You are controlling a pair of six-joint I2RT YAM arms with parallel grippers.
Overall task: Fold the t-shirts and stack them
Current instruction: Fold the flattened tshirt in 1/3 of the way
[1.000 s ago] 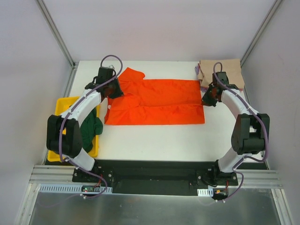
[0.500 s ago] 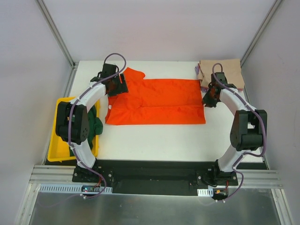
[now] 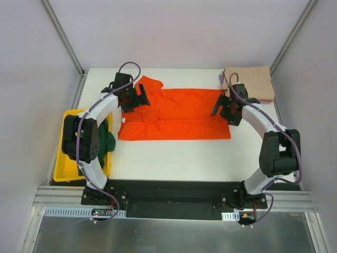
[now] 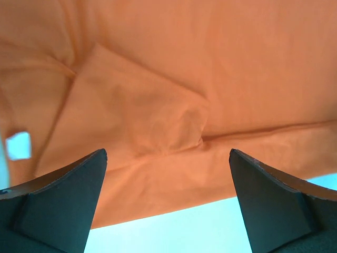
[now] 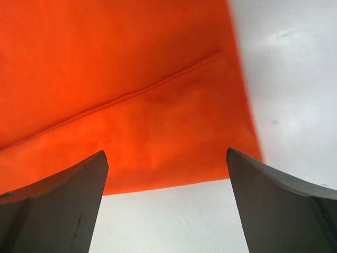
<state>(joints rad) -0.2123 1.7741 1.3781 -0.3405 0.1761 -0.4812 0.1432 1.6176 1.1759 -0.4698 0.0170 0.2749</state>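
The orange-red t-shirt lies flat mid-table, folded lengthwise into a long band with one sleeve sticking out at the back left. My left gripper hovers open over its collar end; the left wrist view shows orange cloth and a folded sleeve beyond the spread jaws. My right gripper stands open over the hem end, with the shirt's near corner beyond its jaws. Neither gripper holds anything. A folded tan t-shirt lies at the back right. A dark green t-shirt sits bunched in the tray.
The yellow tray stands on the table along its left edge beside the left arm. A sliver of pale purple cloth peeks from under the tan shirt's left side. White table shows in front of the orange shirt.
Both grippers have opened and let go of the orange shirt. The right gripper has swung left over the shirt's hem edge; the left has shifted slightly right.
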